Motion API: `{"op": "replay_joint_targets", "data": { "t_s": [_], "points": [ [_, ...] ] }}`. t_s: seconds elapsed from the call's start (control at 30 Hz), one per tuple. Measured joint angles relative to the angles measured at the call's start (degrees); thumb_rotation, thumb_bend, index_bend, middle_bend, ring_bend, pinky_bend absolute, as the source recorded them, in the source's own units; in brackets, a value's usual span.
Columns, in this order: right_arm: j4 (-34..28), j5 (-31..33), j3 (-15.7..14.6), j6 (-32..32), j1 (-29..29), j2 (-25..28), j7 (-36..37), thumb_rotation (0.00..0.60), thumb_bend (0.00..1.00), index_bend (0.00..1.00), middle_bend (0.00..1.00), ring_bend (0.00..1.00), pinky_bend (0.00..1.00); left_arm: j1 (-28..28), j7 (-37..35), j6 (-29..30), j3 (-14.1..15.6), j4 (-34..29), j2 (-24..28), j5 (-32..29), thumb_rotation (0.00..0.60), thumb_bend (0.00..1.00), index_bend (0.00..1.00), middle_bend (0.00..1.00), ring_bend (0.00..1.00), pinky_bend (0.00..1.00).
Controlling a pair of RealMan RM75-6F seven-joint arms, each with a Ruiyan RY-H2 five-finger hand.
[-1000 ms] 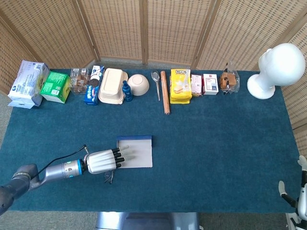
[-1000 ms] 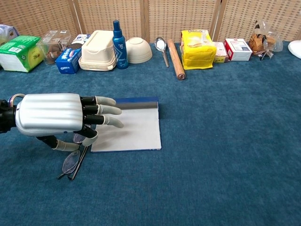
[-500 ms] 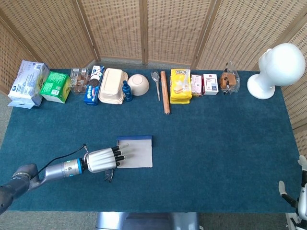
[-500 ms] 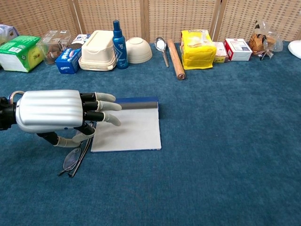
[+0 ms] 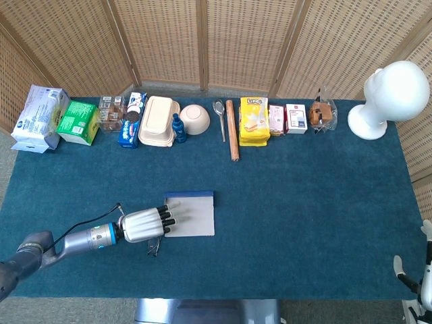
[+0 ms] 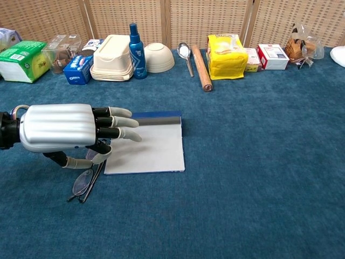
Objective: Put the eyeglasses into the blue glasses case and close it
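The blue glasses case (image 6: 151, 148) lies open and flat on the cloth, grey inside with a blue strip along its far edge; the head view shows the case (image 5: 196, 217) left of the table's middle. My left hand (image 6: 59, 128) hovers at its left edge, fingers stretched over the grey lining. Its thumb curls underneath and pinches the upper end of the thin-framed eyeglasses (image 6: 82, 184), whose lower end touches the cloth. In the head view the left hand (image 5: 143, 226) covers most of the eyeglasses (image 5: 153, 248). My right hand (image 5: 424, 273) hangs off the table's near right corner, fingers apart, holding nothing.
Along the far edge stand tissue packs (image 5: 40, 116), a snack box (image 6: 81, 69), a beige lunch box (image 6: 112, 58), a blue bottle (image 6: 135, 44), a bowl (image 6: 158, 57), a spoon (image 6: 186, 56), a rolling pin (image 6: 202, 67), a yellow packet (image 6: 225, 56) and a white mannequin head (image 5: 390, 98).
My left hand has barely moved. The eyeglasses' lower end has barely shifted. The right hand stays where it was.
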Motion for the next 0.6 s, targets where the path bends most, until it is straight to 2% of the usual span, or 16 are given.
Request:
{"op": "replay_joint_targets", "data": {
  "t_s": [0.27, 0.43, 0.6],
  "points": [
    [0.18, 0.05, -0.04, -0.05, -0.09, -0.1, 0.09, 0.6, 0.34, 0.0, 0.19, 0.0, 0.07, -0.23, 0.33, -0.24, -0.23, -0.76, 0.0, -0.13, 0.6, 0.35, 0.37, 0.06, 0.0, 0.0],
    [0.12, 0.09, 0.0, 0.17, -0.29, 0.05, 0.31, 0.6, 0.34, 0.0, 0.19, 0.0, 0.07, -0.48, 0.27, -0.51, -0.34, -1.3, 0.34, -0.26, 0.6, 0.36, 0.3, 0.01, 0.0, 0.0],
    [0.16, -0.01, -0.02, 0.03, -0.23, 0.03, 0.36, 0.6, 0.34, 0.0, 0.19, 0.0, 0.08, -0.26, 0.56, -0.16, -0.5, -1.75, 0.8, -0.48, 0.6, 0.37, 0.3, 0.01, 0.0, 0.0]
  ]
}}
